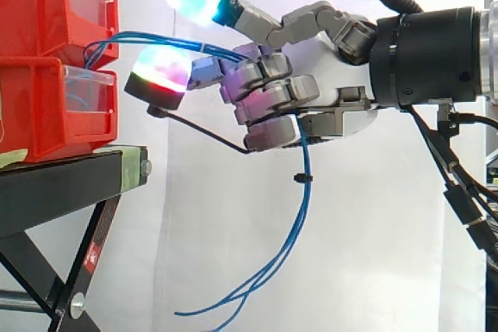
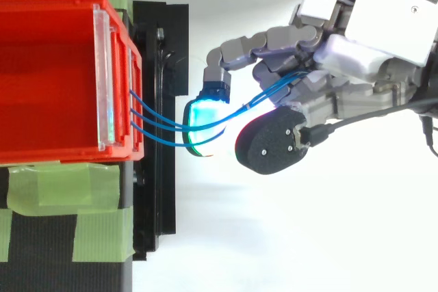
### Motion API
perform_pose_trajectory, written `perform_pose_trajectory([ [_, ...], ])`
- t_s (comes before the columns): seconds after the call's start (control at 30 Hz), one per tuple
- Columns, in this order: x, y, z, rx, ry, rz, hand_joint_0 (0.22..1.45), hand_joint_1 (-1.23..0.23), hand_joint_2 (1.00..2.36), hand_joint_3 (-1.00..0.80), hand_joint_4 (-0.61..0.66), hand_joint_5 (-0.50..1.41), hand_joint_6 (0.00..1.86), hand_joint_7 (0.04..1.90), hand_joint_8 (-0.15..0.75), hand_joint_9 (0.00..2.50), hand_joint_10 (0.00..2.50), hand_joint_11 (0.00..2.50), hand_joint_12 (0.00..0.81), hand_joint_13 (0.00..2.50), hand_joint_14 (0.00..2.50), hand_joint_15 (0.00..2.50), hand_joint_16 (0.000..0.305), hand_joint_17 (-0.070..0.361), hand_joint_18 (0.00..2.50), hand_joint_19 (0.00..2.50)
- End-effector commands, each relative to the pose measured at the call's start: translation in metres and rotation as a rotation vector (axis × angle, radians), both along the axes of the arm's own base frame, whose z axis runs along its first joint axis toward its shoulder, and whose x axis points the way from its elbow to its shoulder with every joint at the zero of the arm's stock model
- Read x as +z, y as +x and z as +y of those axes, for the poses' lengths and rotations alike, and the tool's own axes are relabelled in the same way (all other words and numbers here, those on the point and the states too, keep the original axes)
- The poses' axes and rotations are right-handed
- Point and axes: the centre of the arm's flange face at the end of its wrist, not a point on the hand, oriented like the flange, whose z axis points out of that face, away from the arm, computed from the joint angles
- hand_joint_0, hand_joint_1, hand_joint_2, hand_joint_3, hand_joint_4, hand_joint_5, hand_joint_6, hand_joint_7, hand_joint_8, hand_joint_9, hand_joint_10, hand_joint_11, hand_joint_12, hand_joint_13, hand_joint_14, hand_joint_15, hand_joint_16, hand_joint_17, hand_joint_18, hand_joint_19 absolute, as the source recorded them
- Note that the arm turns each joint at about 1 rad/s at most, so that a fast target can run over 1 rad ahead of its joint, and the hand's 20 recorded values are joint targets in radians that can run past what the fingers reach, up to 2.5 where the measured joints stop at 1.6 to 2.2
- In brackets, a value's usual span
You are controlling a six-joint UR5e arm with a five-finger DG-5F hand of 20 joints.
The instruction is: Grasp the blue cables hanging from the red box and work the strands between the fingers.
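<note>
White curtain (image 1: 366, 239) behind; red box (image 1: 39, 114) on black stand (image 1: 54, 188) at left. Hand (image 1: 331, 68) reaches in level from the right, stopped just short of the box front. Fingers (image 1: 268, 103) curled, clamped on the blue cables (image 1: 305, 192). Strands run from the box front across to the fingers, then hang loose below the hand, ends free
</note>
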Motion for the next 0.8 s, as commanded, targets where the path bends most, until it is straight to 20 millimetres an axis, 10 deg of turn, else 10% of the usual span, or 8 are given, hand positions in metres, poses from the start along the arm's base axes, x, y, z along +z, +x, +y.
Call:
perform_pose_trajectory([
  [0.0, 0.000, 0.000, 0.000, -0.001, -0.001, 0.000, 0.82, -0.65, 1.00, -0.97, 0.14, 0.49, 0.20, 1.30, 0.321, 0.95, 2.50, 1.95, 0.426, 1.20, 2.50, 1.32, 0.051, 0.115, 1.46, 1.27],
  [0.77, -0.001, -0.003, -0.012, -0.102, -0.011, 0.003, 0.83, -0.64, 1.00, -0.95, 0.15, 0.55, 0.11, 1.37, 0.319, 0.98, 2.50, 2.01, 0.423, 1.22, 2.50, 1.38, 0.052, 0.117, 1.48, 1.29],
])
